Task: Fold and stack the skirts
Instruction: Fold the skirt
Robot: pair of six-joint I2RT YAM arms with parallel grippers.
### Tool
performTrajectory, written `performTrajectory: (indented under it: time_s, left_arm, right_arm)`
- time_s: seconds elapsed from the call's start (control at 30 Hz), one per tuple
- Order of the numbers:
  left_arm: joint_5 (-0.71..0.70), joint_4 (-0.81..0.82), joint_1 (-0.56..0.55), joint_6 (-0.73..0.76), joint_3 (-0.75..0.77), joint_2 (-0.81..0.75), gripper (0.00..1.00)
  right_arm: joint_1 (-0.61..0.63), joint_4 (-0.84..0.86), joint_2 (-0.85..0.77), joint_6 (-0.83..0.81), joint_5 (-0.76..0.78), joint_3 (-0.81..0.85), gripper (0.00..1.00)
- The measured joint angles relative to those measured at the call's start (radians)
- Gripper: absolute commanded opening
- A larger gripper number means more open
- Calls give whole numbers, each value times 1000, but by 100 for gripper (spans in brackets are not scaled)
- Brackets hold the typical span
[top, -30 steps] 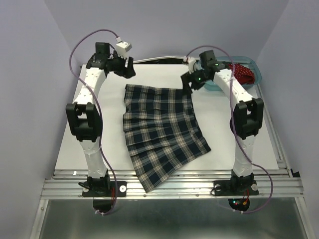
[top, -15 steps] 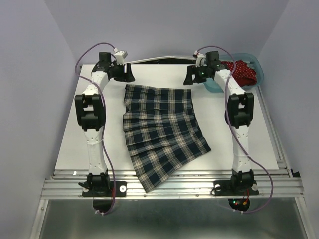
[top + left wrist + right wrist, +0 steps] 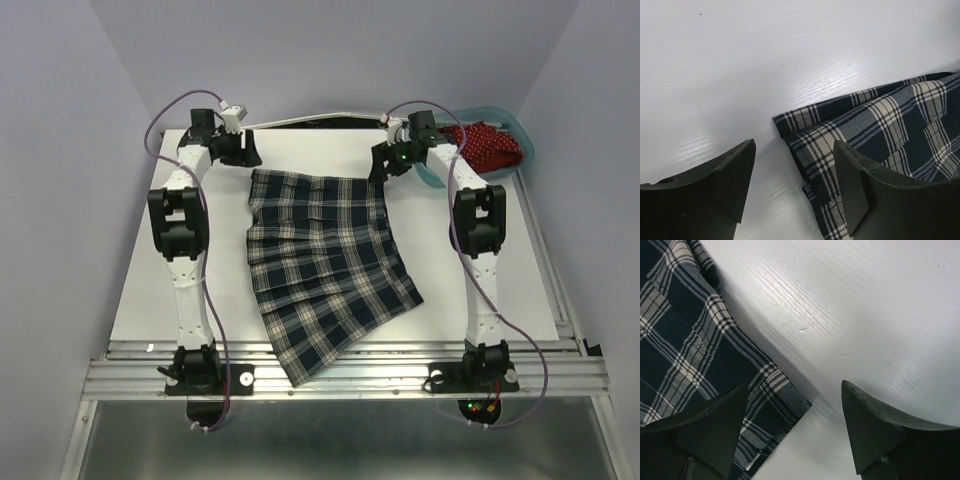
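Nothing is folded yet: the pleated navy-and-green plaid cloth skirt (image 3: 325, 265) lies flat, with the left tool (image 3: 245, 150) and right tool (image 3: 382, 165) spread at its far corners. The red white-dotted skirt (image 3: 490, 143) sits bunched in the teal plastic tub (image 3: 526, 150).

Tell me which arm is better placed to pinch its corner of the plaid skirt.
Right, narrowly. The right gripper is open with a corner of the plaid skirt between its jaws; the left gripper, also open, has its corner slightly ahead.

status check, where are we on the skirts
Left gripper and right gripper open, one at each far corner of the plaid skirt. Skirt flat, unfolded. Red skirt in teal tub. Nothing in the way.
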Motion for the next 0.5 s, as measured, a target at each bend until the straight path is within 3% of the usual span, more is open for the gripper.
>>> performTrajectory:
  time_s: [0.27,0.5]
  left_arm:
    - [37,-26,-1,11,48,97,74]
    - [101,-49,0,16,61,125,54]
  right_arm:
    - [0,-31,53,-137,-10,10,71]
    - [2,-59,69,-180,-32,34,55]
